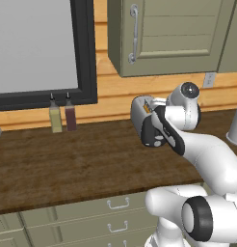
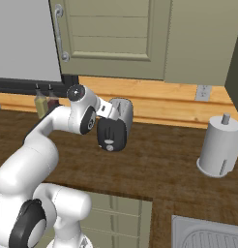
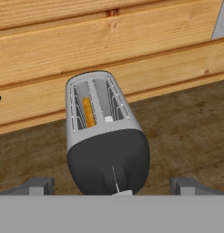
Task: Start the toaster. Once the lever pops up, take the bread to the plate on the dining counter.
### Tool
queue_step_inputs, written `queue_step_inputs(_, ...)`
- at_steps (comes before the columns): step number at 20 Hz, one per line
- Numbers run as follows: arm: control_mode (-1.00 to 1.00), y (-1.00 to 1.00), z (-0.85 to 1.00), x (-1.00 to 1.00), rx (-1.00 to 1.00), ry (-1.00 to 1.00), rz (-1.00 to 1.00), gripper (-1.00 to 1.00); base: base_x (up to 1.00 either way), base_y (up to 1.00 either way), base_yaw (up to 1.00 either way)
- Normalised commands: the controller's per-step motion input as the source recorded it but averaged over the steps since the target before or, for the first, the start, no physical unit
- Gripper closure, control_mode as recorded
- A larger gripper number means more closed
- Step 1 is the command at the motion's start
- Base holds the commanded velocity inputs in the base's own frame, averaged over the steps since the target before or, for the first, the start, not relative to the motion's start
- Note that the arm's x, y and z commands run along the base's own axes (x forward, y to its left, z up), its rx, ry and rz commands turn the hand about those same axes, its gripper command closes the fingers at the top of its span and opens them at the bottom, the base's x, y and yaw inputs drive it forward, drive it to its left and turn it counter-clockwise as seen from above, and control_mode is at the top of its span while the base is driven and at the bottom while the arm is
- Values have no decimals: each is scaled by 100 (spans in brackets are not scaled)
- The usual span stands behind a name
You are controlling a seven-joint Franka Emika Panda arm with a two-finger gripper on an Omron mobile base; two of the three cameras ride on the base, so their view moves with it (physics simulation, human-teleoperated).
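The toaster (image 3: 107, 136) stands on the dark wood worktop (image 1: 67, 164), close to the plank wall, with its black end panel turned toward me. In my hand view I look down on its two slots; the bread (image 3: 88, 112) sits in the left slot, only its orange-brown top edge showing. A thin slit for the lever runs down the black panel, and a small pale piece shows at its lower end. My gripper (image 3: 112, 186) hovers just in front of that black end, and my fingers (image 3: 38, 186) are spread wide apart, one on each side of the toaster's foot, grasping nothing. From the left base view, my wrist covers part of the toaster's body. Two bottles (image 1: 62, 115) stand well to the left below a dark-framed window (image 1: 38, 48). A roll of paper towels (image 2: 218, 145) stands well to the right, near a wall socket (image 2: 203, 92). Green cabinets (image 2: 111, 34) hang above.
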Motion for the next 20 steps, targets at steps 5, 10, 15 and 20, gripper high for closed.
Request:
queue_step_inputs(5, -100, 0, 0, 0, 0, 0, 0, -100, 0, 0, 0)
queue_step_inputs(10, -100, 0, 0, 0, 0, 0, 0, -100, 0, 0, 0)
queue_step_inputs(15, -100, 0, 0, 0, 0, 0, 0, -100, 0, 0, 0)
queue_step_inputs(20, -100, 0, 0, 0, 0, 0, 0, -100, 0, 0, 0)
